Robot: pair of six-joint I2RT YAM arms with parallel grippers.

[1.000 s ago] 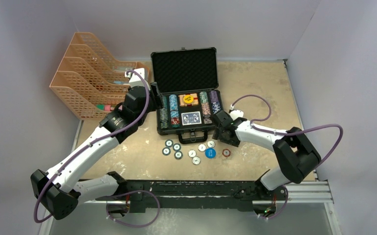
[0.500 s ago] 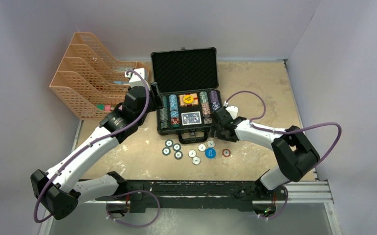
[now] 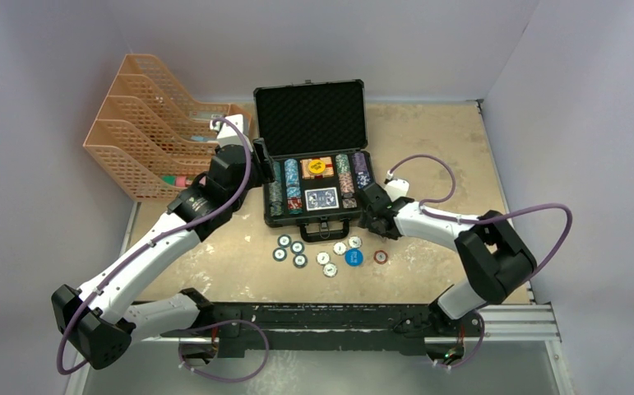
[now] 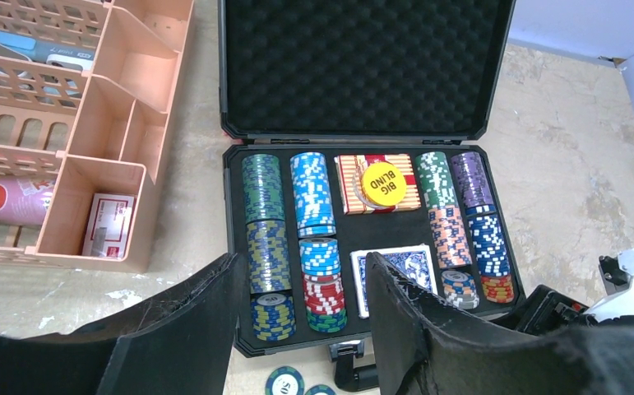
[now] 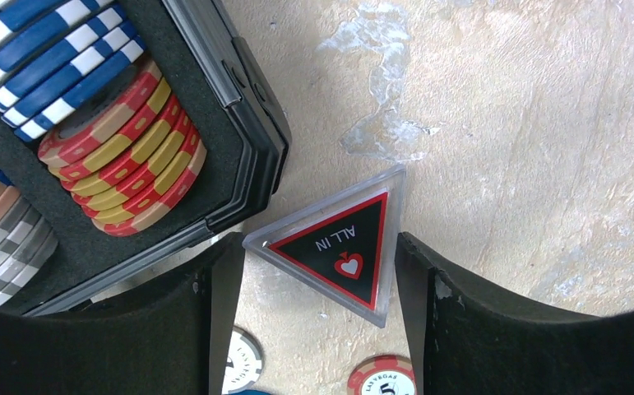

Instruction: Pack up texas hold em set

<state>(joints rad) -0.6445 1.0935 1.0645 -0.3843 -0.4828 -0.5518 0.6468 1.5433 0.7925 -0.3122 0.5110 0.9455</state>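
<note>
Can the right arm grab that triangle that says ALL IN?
Probably yes. The right gripper has a finger on each side of the ALL IN triangle, which lies on the table by the case corner, nothing covering it.

- The left gripper [image 4: 301,263] hangs over the front edge of the case [image 4: 230,197] — chip rows [image 4: 262,197] and the card deck [image 4: 404,263] lie in the tray just ahead of its fingers, with the lid [image 4: 363,66] standing beyond them.
- The file organiser [image 4: 91,123] sits to that gripper's left, beside the case.
- The right gripper [image 5: 317,243] has the ALL IN marker [image 5: 338,247] between its fingers, over the table [image 5: 527,123].
- A case corner lies ahead-left of it — loose chips [image 5: 383,378] lie back toward its wrist.
</note>
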